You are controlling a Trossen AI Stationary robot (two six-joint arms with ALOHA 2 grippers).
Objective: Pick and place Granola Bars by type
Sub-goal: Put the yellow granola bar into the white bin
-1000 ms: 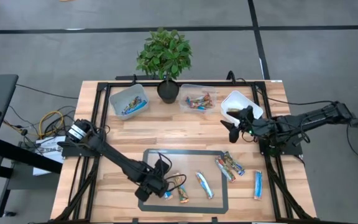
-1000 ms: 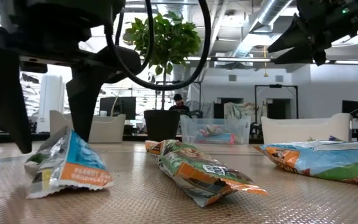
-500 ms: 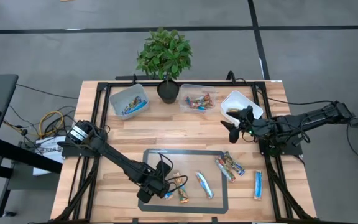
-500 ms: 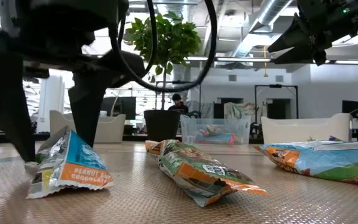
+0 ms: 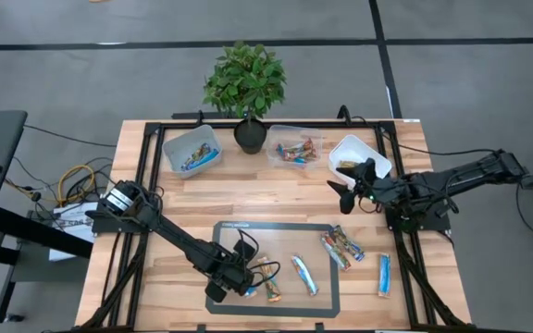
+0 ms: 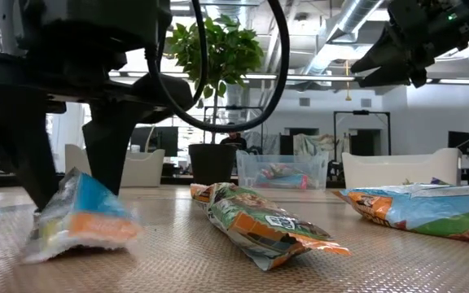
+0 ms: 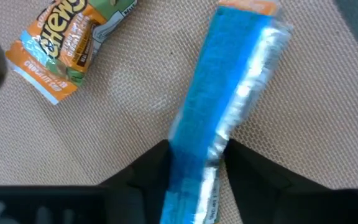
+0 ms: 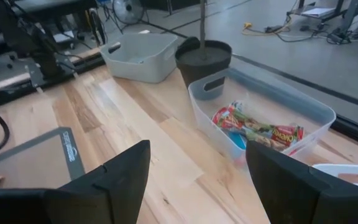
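From above, the left tool (image 5: 244, 280) is low over the mat (image 5: 229, 228) at the bench's near edge, on a blue bar (image 5: 250, 289); other bars (image 5: 343, 248) lie further right, and three tubs sit at the far edge: a grey tub (image 5: 192, 148) with blue bars, a clear tub (image 5: 296, 148) with mixed ones, a white tub (image 5: 359, 153). The right tool (image 5: 348, 188) waits, open, by the white tub. In the low view the blue bar (image 6: 80, 218) is blurred between the left fingers, shifted and squashed against half a second ago, when it lay crisp. The left wrist view shows the fingers (image 7: 148, 174) closing on the blue bar (image 7: 229, 118), both sides touching; a chewy bar (image 7: 64, 46) lies apart. The right wrist view shows spread fingers facing the clear tub (image 8: 260, 118). The step is the grasp; next comes a firm lift, probably toward a tub.
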